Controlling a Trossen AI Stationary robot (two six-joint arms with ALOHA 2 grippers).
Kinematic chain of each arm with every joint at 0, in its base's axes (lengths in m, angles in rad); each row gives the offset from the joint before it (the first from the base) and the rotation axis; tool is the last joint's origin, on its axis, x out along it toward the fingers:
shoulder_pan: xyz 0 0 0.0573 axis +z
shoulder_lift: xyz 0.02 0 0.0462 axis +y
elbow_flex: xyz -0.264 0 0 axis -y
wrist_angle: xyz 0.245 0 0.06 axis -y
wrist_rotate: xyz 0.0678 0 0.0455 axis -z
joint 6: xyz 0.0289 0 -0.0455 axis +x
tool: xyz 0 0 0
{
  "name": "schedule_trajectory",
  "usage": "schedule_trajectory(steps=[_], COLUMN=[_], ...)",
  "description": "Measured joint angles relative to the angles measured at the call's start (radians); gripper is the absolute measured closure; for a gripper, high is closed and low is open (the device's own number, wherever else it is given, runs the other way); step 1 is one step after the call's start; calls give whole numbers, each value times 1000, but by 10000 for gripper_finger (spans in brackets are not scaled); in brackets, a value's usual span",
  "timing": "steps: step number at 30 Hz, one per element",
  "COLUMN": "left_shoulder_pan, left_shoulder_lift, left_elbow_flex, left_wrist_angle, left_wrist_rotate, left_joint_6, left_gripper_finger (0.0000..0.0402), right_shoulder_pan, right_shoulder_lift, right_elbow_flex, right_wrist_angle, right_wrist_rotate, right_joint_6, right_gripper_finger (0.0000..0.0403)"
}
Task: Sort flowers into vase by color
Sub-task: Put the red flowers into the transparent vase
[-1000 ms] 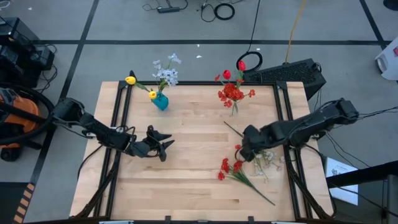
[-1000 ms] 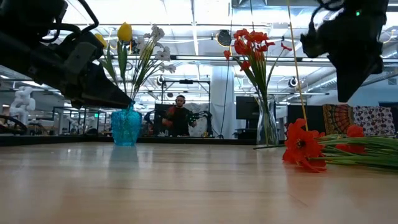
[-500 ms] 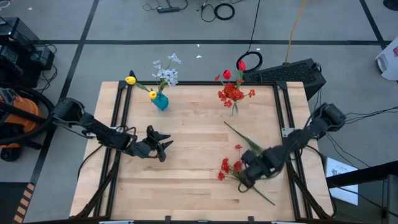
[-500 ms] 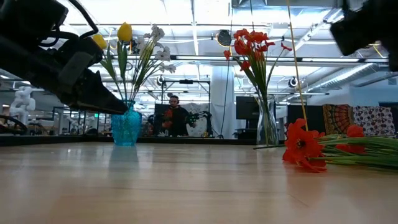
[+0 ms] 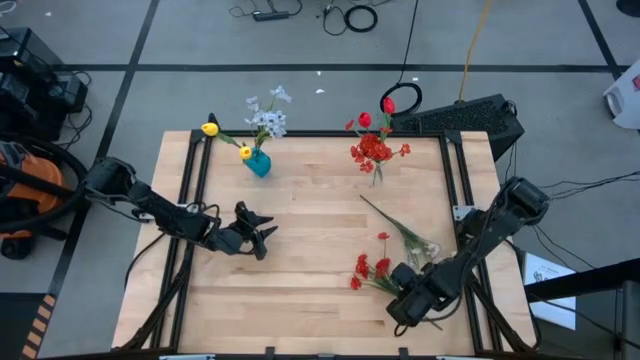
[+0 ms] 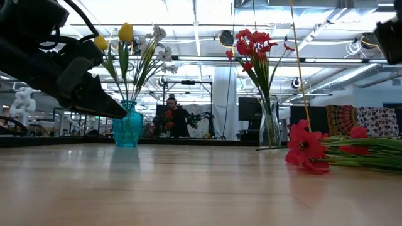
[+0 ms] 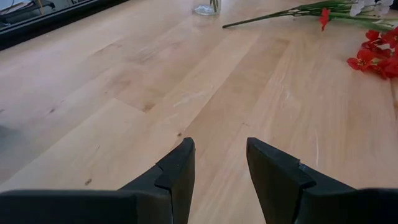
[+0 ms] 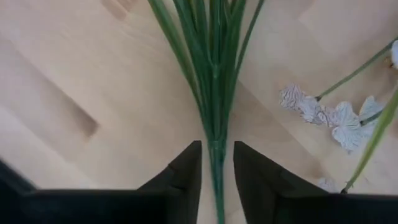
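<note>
Loose flowers lie at the table's right: a red-blossomed bunch point(image 5: 366, 268) point(image 6: 306, 148) with a long green stem point(image 8: 216, 124), a single red-bloomed stem point(image 5: 392, 222), and a white flower point(image 5: 432, 256) point(image 8: 323, 112). My right gripper point(image 5: 405, 305) point(image 8: 217, 144) hovers open over the red bunch's stem, one finger on each side and not touching. A blue vase point(image 5: 258, 164) point(image 6: 128, 129) holds yellow and white-blue flowers. A clear vase point(image 5: 376, 174) point(image 6: 270, 129) holds red ones. My left gripper point(image 5: 268, 235) point(image 7: 221, 146) waits open at left centre.
Bare wood point(image 5: 310, 250) lies between the two arms. The table's black frame rails point(image 5: 190, 200) run along its left and right sides. Beyond the table, the low view shows a person point(image 6: 171, 119) far off in the room.
My right gripper has travelled toward the table's near edge, from beside the white flower to above the lower part of the red bunch's stem. The flowers and vases have stayed in place.
</note>
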State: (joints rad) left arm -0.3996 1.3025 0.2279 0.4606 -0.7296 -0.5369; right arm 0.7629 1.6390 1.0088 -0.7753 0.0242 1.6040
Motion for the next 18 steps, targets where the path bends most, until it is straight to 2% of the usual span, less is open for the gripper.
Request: schedule_trajectory(steps=[9, 14, 18], left_shoulder_pan=[0, 0, 0], left_shoulder_lift=[0, 0, 0], left_elbow_flex=[0, 0, 0], left_wrist_angle=[0, 0, 0], left_wrist_rotate=[0, 0, 0], left_joint_6=[0, -1, -6], left_gripper_finger=[252, 252, 252], right_shoulder_pan=[5, 1, -6], right_shoulder_lift=[106, 141, 149], right_elbow_flex=[0, 3, 4], right_wrist_angle=[55, 69, 66], right_wrist_rotate=[-42, -51, -28], right_joint_6=[-46, -110, -212], right_gripper_finger=[285, 286, 303])
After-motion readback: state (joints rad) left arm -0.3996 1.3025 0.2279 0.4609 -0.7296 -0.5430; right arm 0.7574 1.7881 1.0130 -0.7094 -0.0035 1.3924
